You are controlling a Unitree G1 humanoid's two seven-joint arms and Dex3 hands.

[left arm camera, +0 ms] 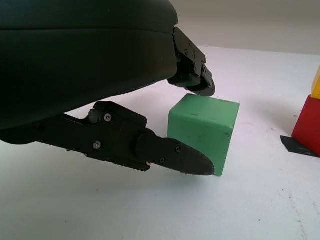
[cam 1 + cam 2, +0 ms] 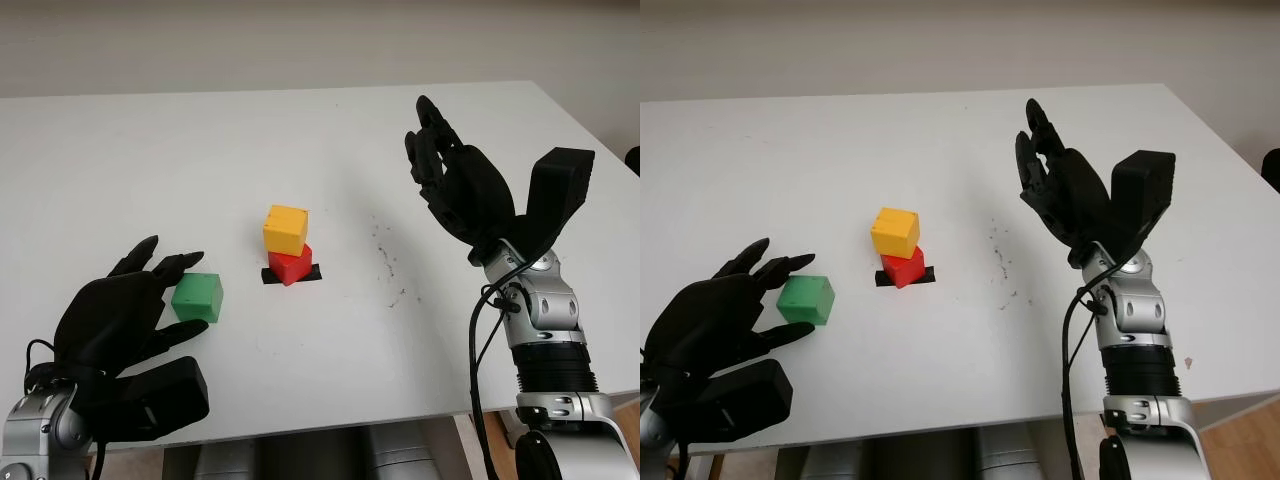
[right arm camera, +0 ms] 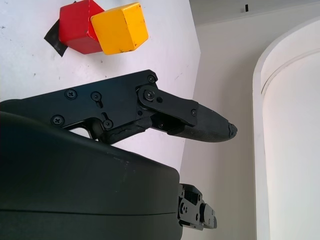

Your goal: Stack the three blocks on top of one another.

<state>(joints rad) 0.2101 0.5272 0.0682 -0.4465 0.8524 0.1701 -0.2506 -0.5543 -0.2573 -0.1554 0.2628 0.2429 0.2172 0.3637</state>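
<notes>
White matte table [image 2: 330, 150]; pale wall behind. Yellow plastic cube [image 2: 285, 229] on red cube [image 2: 290, 265], mid-table. Left hand [image 2: 120, 310] fingers bracket green cube [image 2: 197, 297], grip unconfirmed. Right hand [image 2: 465, 190] raised, unclenched, empty.

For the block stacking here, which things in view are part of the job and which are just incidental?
Job:
- yellow block, sitting on the red block
- green block, on the table between the left hand's fingers
- right hand, open, raised right of the stack

Incidental:
- black tape patch under the red block
- white table

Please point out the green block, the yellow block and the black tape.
green block [image 2: 197, 297], left eye view, its front face.
yellow block [image 2: 285, 229], left eye view, its front face.
black tape [image 2: 314, 272], left eye view, its right end.
</notes>
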